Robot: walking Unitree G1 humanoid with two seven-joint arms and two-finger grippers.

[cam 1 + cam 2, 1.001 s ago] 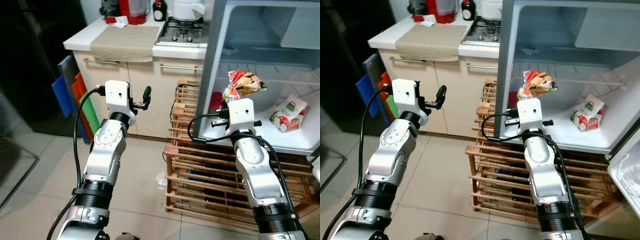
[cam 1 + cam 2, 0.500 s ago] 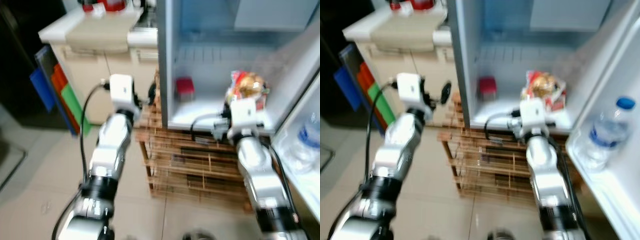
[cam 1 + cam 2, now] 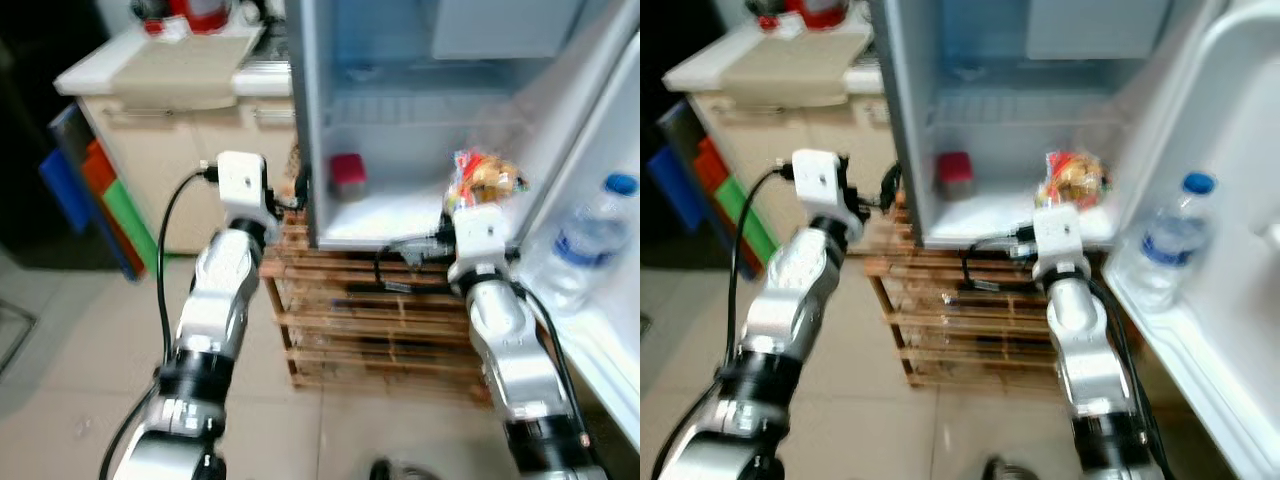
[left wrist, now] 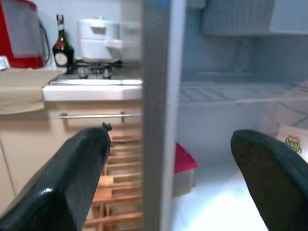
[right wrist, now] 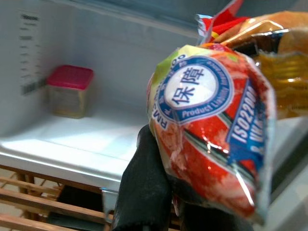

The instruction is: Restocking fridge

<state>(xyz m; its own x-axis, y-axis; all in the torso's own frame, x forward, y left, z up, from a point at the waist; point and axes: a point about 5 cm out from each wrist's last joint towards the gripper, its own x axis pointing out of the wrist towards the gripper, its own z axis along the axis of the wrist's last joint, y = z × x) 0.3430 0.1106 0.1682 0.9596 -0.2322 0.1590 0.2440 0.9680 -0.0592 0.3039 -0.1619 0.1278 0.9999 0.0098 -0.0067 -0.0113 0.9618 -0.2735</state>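
Head views: an open fridge (image 3: 400,215) stands on a wooden rack (image 3: 370,330) beside a kitchen counter (image 3: 160,70). On the fridge shelf sits one red-lidded container (image 3: 347,176); one water bottle (image 3: 588,240) stands in the door.

Left wrist view: the left gripper (image 4: 166,187) is spread wide at the fridge's edge, holding nothing.

Right wrist view: the right gripper (image 5: 159,192) clamps one snack bag (image 5: 211,120) before the shelf.

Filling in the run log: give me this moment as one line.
right gripper: shut on snack bag, at fridge shelf | left gripper: open, at fridge wall | shelf: red-lidded jar
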